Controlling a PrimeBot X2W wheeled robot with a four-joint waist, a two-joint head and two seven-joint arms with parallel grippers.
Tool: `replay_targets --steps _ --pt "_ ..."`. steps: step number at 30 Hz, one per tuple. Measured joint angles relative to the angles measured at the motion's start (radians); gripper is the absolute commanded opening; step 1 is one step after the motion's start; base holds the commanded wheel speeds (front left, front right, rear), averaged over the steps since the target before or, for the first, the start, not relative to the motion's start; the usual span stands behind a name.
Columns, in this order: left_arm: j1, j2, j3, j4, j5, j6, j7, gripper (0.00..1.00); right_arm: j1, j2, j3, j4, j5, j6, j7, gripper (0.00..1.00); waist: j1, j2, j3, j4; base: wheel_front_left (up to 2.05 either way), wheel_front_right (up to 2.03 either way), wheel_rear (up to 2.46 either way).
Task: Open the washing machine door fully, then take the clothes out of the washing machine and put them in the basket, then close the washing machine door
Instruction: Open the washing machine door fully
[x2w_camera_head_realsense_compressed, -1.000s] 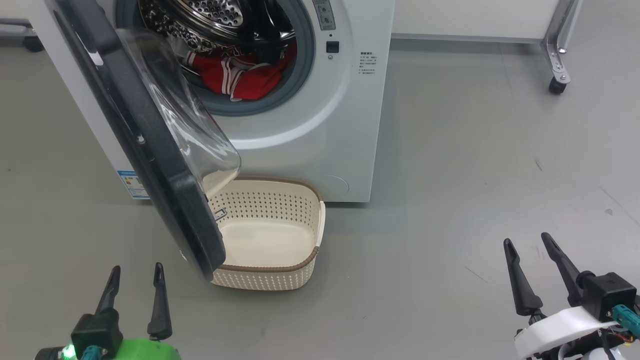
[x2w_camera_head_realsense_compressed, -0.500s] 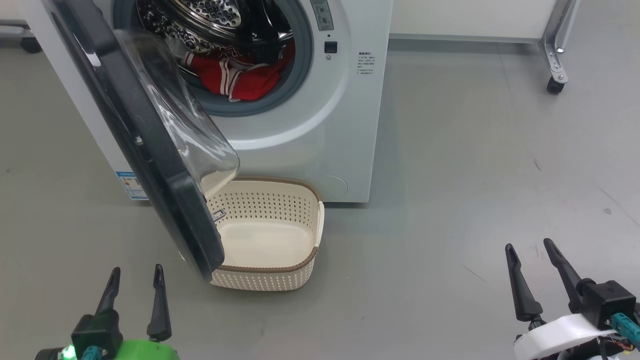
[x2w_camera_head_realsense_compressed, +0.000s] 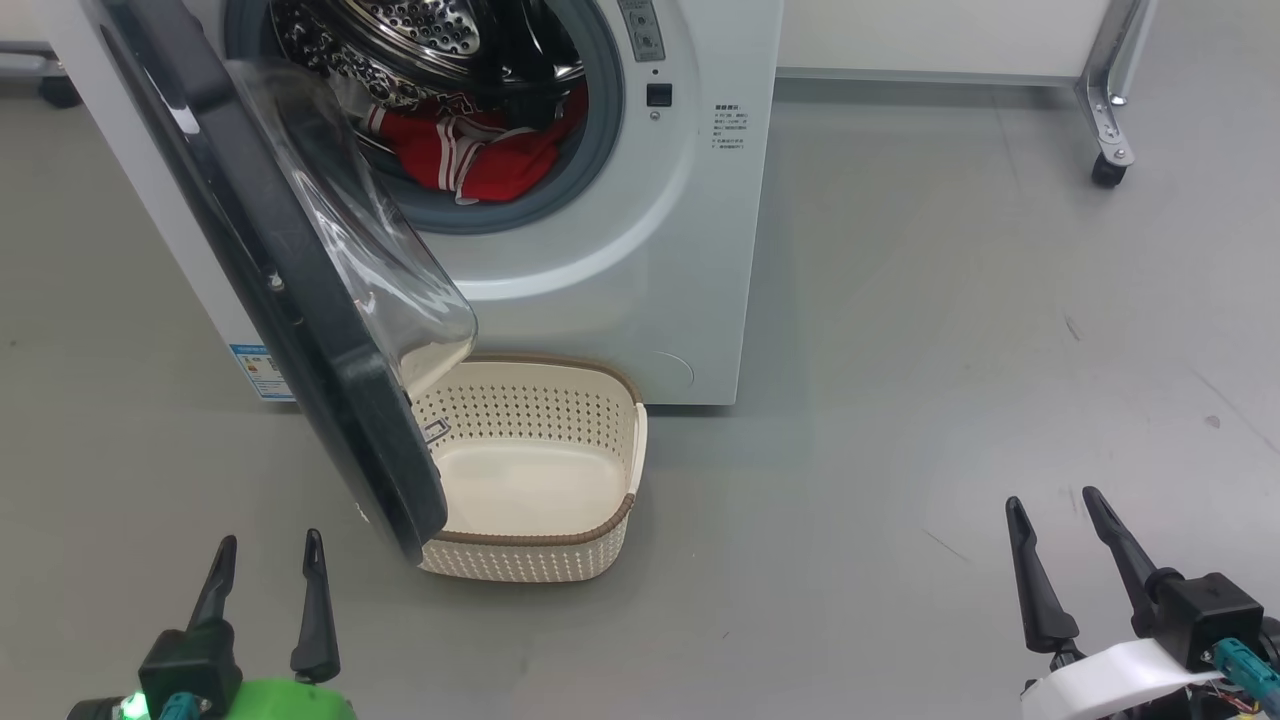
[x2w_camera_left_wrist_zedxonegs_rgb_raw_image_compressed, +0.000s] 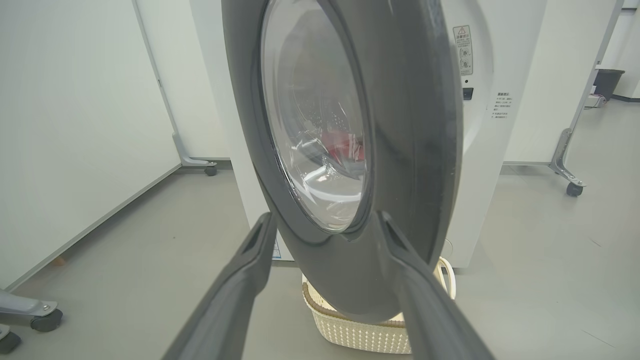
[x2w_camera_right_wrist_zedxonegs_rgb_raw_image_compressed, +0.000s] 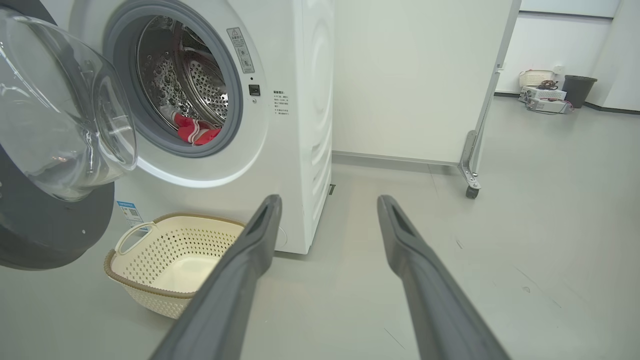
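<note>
Looking down on a smooth grey floor (x2w_camera_head_realsense_compressed: 900, 350), lightly scuffed, running back to a white partition panel (x2w_camera_right_wrist_zedxonegs_rgb_raw_image_compressed: 410, 75) on a metal leg with a castor (x2w_camera_head_realsense_compressed: 1108, 170) at 1 o'clock. Facing the white washing machine (x2w_camera_head_realsense_compressed: 640, 260) at 11 to 12 o'clock, with the red-and-white clothes (x2w_camera_head_realsense_compressed: 480, 160) lying low in its steel drum. Noting the washing machine door (x2w_camera_head_realsense_compressed: 300, 330) standing partly open at 10 o'clock, hinged on the left, glass bowl bulging toward the opening. Finding the cream basket (x2w_camera_head_realsense_compressed: 540, 535) sitting on the floor just in front of the machine, showing its bare bottom, with the door's lower edge overlapping and screening its 9 o'clock end.

Holding the left pincer (x2w_camera_head_realsense_compressed: 270, 540) at 7 o'clock, fingers spread wide, gripping nothing, pointing straight at the door's black outer face, with the door blocking the line to the drum. Holding the right pincer (x2w_camera_head_realsense_compressed: 1052, 497) at 4 o'clock, likewise spread wide and carrying nothing, well apart from machine and basket.

Spotting, far back at 1 o'clock in the right wrist view, a dark bin (x2w_camera_right_wrist_zedxonegs_rgb_raw_image_compressed: 579, 90), a second pale basket (x2w_camera_right_wrist_zedxonegs_rgb_raw_image_compressed: 534, 78) and some boxes (x2w_camera_right_wrist_zedxonegs_rgb_raw_image_compressed: 545, 104) along the wall.
</note>
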Motion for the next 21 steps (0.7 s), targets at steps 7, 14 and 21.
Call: replay_targets --steps 7,14,21 --pt "0.000 -0.001 -0.001 0.021 -0.004 -0.008 0.000 1.00 0.004 0.008 -0.002 0.000 -0.012 0.001 0.000 1.00 0.0000 0.0000 0.001 -0.003 0.00 0.00 0.00" --pt "0.001 -0.001 -0.022 0.039 -0.019 -0.025 0.000 0.00 0.005 0.015 -0.007 0.002 -0.019 0.002 0.000 1.00 0.0000 0.0000 0.000 -0.004 0.00 0.00 0.00" --pt "0.001 -0.001 -0.023 0.043 -0.020 -0.026 0.000 0.00 0.006 0.022 -0.011 0.003 -0.028 0.005 0.000 1.00 0.0000 0.0000 0.000 -0.003 0.00 0.00 0.00"
